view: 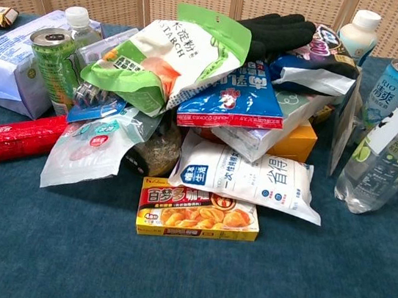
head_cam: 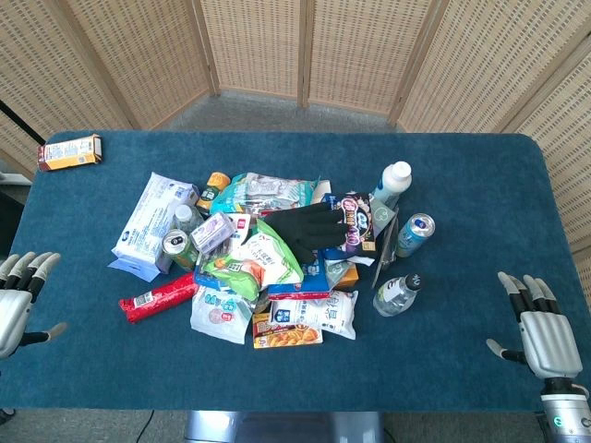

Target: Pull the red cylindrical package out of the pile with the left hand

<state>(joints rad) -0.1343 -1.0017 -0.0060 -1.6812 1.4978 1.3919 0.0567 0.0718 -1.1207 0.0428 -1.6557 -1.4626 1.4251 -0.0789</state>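
The red cylindrical package (head_cam: pixel 158 297) lies flat at the pile's near-left edge, one end tucked under a clear snack bag (head_cam: pixel 220 312). In the chest view the red package (view: pixel 9 139) runs to the left frame edge. My left hand (head_cam: pixel 18 293) hovers at the table's left edge, fingers spread, well left of the package and holding nothing. My right hand (head_cam: pixel 538 325) hovers at the near right, fingers apart and empty. Neither hand shows in the chest view.
The pile (head_cam: pixel 268 249) holds a green starch bag (view: pixel 169 54), a black glove (head_cam: pixel 309 226), a green can (view: pixel 54 62), a yellow curry box (view: pixel 199 213), bottles (head_cam: pixel 397 293) and a blue can (head_cam: pixel 415 233). An orange box (head_cam: pixel 70 152) lies far left.
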